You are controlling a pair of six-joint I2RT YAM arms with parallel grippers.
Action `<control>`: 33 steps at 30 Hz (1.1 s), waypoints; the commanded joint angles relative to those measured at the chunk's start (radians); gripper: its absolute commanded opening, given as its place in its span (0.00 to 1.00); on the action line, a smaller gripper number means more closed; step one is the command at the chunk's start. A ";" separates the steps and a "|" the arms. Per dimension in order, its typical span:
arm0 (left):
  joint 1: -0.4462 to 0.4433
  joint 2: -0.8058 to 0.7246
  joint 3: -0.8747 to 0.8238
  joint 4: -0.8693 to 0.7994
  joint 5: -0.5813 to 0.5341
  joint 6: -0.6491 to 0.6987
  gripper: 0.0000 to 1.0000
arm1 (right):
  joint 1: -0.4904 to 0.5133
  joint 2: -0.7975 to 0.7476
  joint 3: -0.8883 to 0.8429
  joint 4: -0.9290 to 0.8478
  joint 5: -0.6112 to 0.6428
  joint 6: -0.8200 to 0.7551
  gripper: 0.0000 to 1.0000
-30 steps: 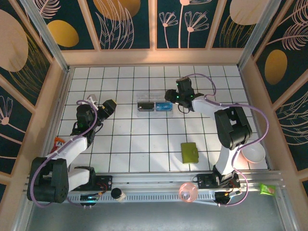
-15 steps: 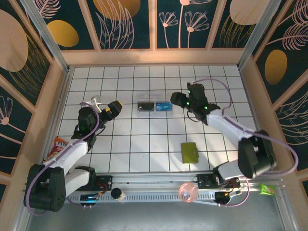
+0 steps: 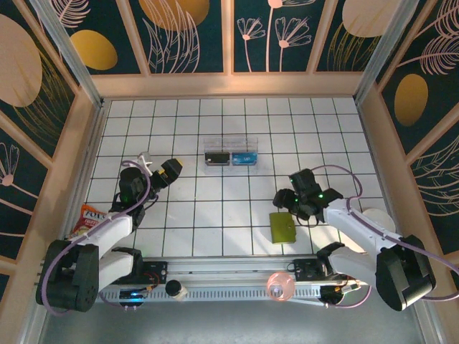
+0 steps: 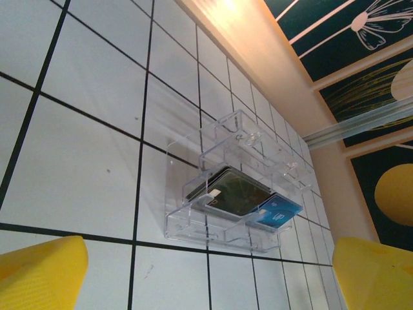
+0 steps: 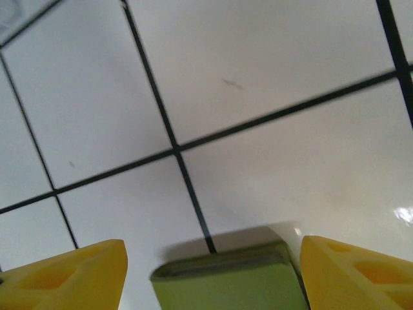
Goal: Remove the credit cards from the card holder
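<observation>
The left arm rises from its base at my near edge. Its forearm reaches away from me and the wrist is bent, so the left end effector (image 3: 166,170) (image 4: 206,281) points off to the right and away, low over the white tiled surface (image 3: 215,215). Its yellow fingers (image 4: 40,271) are spread wide with nothing between them. Ahead of it, well apart from the fingertips, lies a clear plastic box (image 3: 231,154) (image 4: 232,194) with a dark item and a blue one inside.

The right arm swings out to the right from its base, with the elbow low near my edge. Its forearm comes back leftward and away from me, and the wrist tips down, so the right end effector (image 3: 285,203) (image 5: 210,271) aims down at the tiles. The card holder (image 3: 282,227) (image 5: 226,281), olive green and closed, lies flat just beneath and on the near side of this end effector. In the wrist view its edge sits between the two yellow fingers (image 5: 64,271), which stand wider than the holder and are not clamped on it. I cannot tell whether the fingertips touch the surface.
</observation>
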 commanded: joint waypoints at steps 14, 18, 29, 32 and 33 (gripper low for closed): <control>-0.002 0.003 0.014 0.022 0.030 -0.018 0.95 | 0.227 0.075 0.079 0.000 -0.240 0.094 0.64; -0.003 0.012 0.019 0.024 0.036 -0.020 0.95 | 0.270 0.125 0.092 -0.015 -0.197 0.039 0.61; -0.003 0.027 0.025 0.024 0.048 -0.013 0.94 | 0.282 0.233 0.077 -0.017 -0.132 -0.171 0.65; -0.003 0.029 0.026 0.024 0.048 -0.013 0.93 | 0.288 0.267 0.095 -0.007 -0.127 -0.194 0.62; -0.003 0.029 0.025 0.024 0.049 -0.013 0.94 | 0.291 0.284 0.096 -0.005 -0.123 -0.200 0.59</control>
